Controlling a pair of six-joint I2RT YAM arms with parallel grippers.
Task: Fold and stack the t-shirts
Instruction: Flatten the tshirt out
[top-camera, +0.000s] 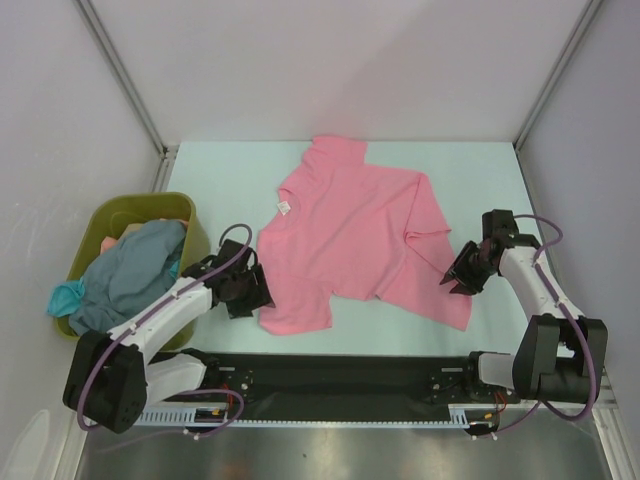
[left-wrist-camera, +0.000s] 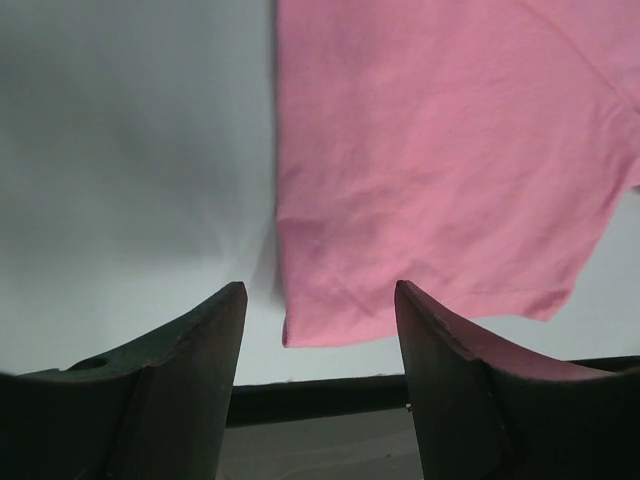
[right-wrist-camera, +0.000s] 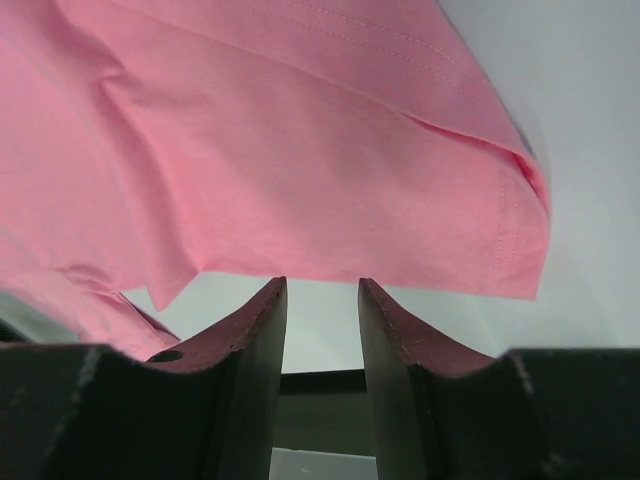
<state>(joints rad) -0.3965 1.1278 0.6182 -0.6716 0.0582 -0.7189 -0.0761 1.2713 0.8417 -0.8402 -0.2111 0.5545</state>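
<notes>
A bubblegum pink t-shirt (top-camera: 350, 235) lies spread on the pale table, its right side folded over with creases. My left gripper (top-camera: 262, 296) is open at the shirt's near left corner. In the left wrist view the corner (left-wrist-camera: 320, 325) lies just ahead, between the open fingertips of the gripper (left-wrist-camera: 320, 292), with nothing held. My right gripper (top-camera: 453, 283) is open beside the shirt's right edge. In the right wrist view the shirt's hem (right-wrist-camera: 330, 265) runs just beyond the tips of the gripper (right-wrist-camera: 322, 285). A grey-blue shirt (top-camera: 130, 270) and a teal one (top-camera: 65, 297) lie bunched in the bin.
The olive-green bin (top-camera: 150, 202) stands at the left edge, close to my left arm. A black strip (top-camera: 340, 370) runs along the table's near edge between the arm bases. White walls close in the back and both sides.
</notes>
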